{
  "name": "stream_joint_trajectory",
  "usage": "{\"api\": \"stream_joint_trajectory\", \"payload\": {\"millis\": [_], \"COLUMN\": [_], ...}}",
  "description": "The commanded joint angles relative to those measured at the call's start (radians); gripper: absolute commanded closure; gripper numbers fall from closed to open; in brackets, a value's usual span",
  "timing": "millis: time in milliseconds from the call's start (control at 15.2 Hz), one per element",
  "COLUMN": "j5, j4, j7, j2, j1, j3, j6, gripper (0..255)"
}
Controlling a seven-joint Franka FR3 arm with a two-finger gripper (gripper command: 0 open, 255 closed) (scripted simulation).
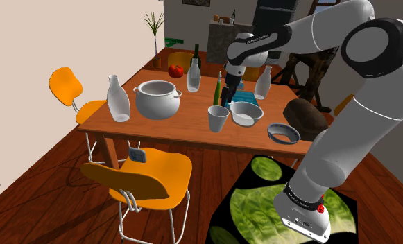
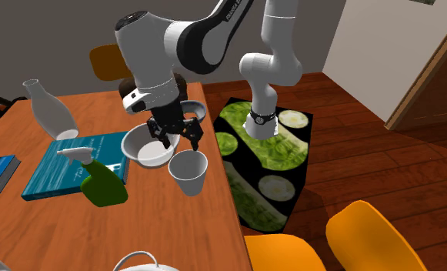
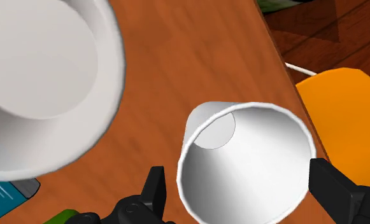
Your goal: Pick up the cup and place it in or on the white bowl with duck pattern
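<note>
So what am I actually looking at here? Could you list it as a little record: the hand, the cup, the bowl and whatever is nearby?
gripper: open, just above the cup, one finger to each side
cup: white, upright, empty, near the table edge
bowl: plain white, empty, beside the cup, not touching it
table: brown wood
nearby: green spray bottle, blue book
progress: cup not yet gripped

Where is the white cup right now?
In the shoulder view the white cup stands upright near the wooden table's front edge, just left of the white bowl, below the open gripper.
</note>
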State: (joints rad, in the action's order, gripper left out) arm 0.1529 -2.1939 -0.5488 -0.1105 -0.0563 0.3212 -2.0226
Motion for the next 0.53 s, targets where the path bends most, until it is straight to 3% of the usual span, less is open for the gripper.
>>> {"api": "stream_joint_trajectory", "payload": {"millis": [0,132,462], "j5": [0.037,0.077,0.096], "j4": [0.046,0.096,0.057], "j7": [-0.055,-0.101,-0.114], "j2": [0.079,0.157,0.183], "j1": [-0.008,-0.017,-0.014], "j3": [0.021,0.032,0.024], "j6": [-0.019,-0.03,-0.093], "gripper": [0,0,0]}}
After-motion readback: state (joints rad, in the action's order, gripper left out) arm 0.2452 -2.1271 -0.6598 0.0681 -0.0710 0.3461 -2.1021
